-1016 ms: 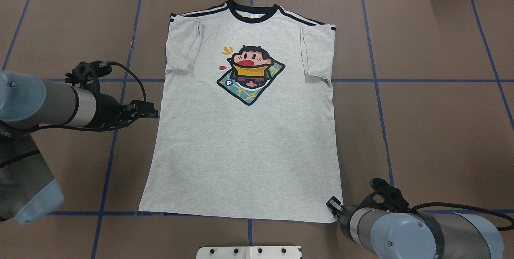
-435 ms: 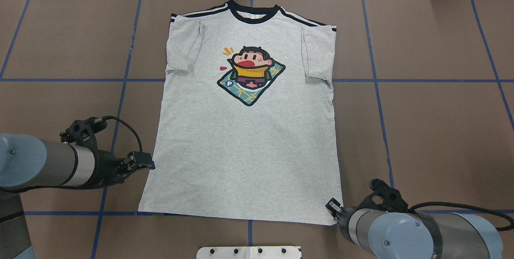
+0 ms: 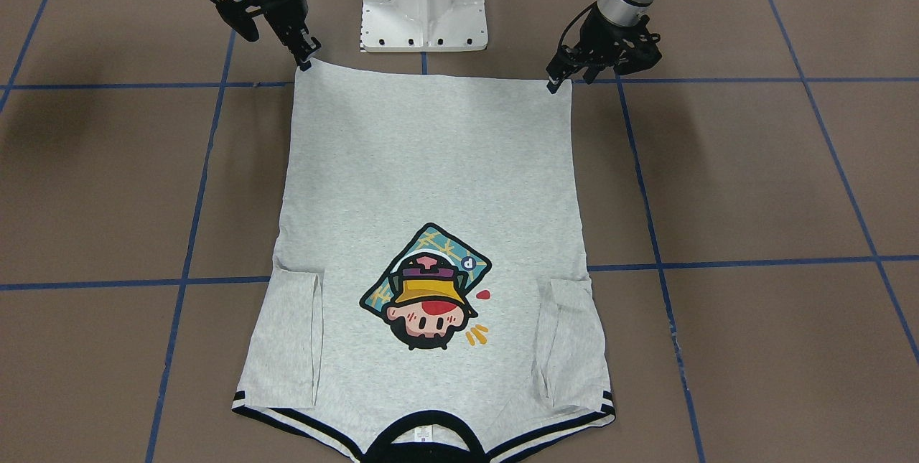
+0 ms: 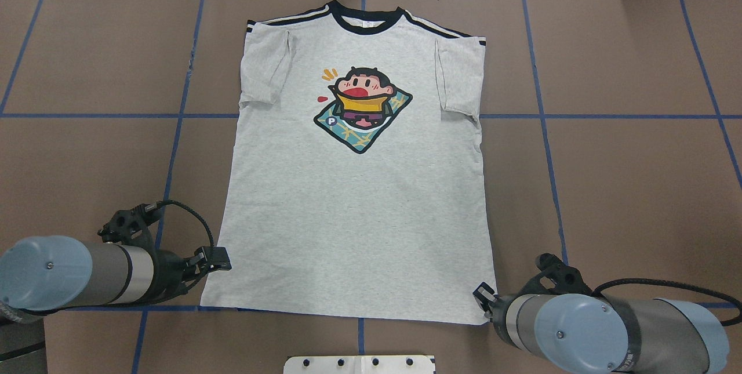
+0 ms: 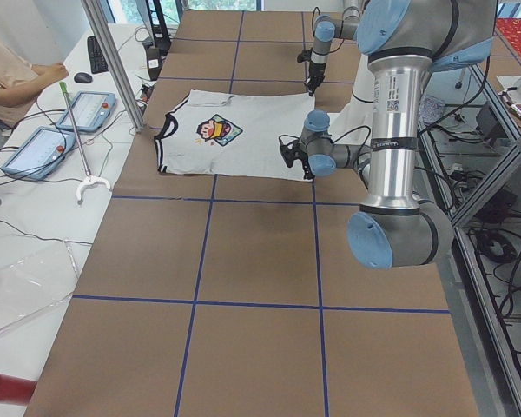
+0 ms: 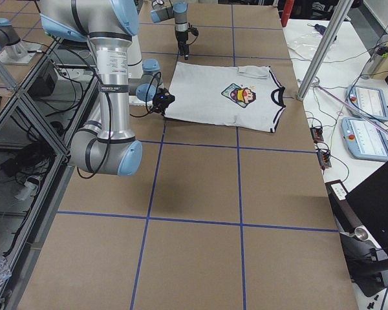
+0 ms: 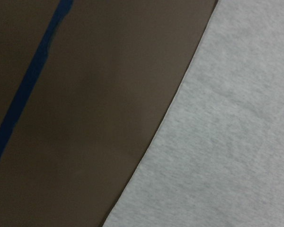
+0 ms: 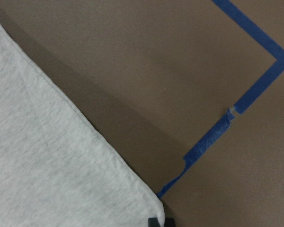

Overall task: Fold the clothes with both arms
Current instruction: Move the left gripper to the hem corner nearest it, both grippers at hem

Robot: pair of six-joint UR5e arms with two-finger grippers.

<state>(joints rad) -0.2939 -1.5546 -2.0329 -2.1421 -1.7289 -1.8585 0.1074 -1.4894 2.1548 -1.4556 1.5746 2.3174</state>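
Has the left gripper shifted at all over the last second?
Yes. Overhead, the left gripper has travelled down the side edge of the T-shirt toward the robot, now close to the near blue tape line.

Table covering [image 4: 637, 188]: brown and matte, divided into large squares by blue tape lines [image 4: 637, 116].
Side desk [image 5: 43, 208]: white, seen at the left of the left-side view; two tablets [image 5: 89, 109] and cables are laid on it.
Post [image 5: 111, 61]: silver metal, set at the table's edge.
Light: even, with soft shadows.
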